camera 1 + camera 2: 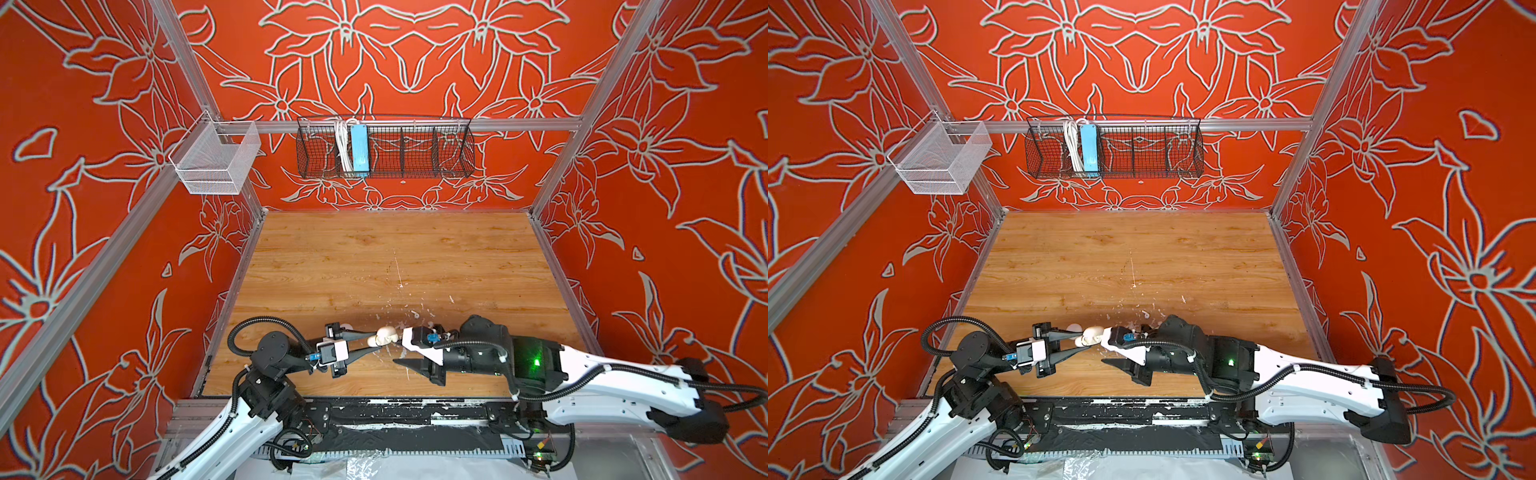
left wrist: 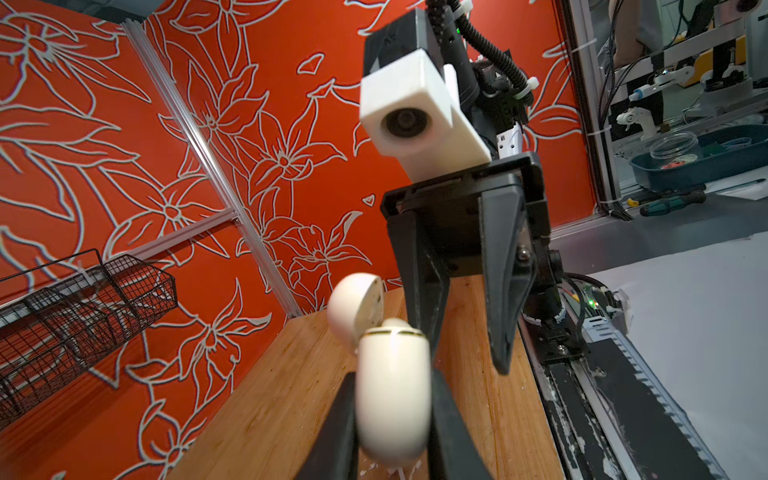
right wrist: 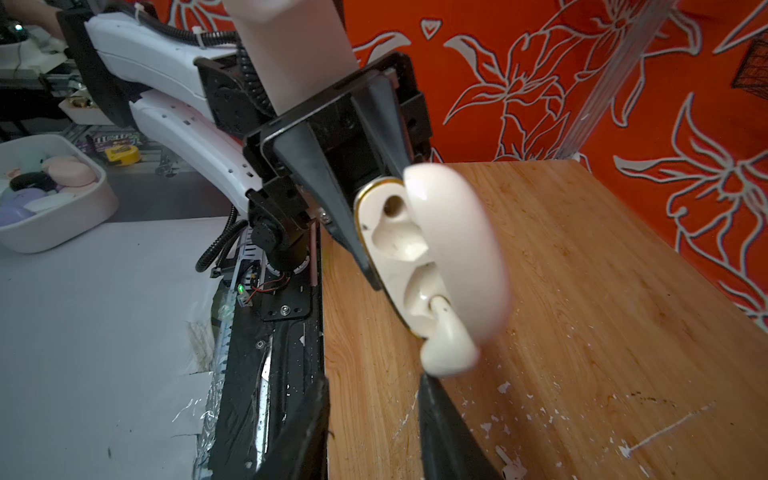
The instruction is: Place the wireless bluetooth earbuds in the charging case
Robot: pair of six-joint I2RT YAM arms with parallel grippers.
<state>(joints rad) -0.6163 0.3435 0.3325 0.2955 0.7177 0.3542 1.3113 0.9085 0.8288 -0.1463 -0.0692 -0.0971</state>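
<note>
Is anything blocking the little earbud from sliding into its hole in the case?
Nothing visible does. The earbud already has its stem in one pocket of the charging case, and the lid is swung open beside it. The left hand is shut on the case; the right hand is open.

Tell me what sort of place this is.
Probably a robotics lab test cell. An aluminium frame hung with orange floral panels boxes in a wooden tabletop, and the left wrist view shows screwdrivers and a blue tray lying outside it.
</note>
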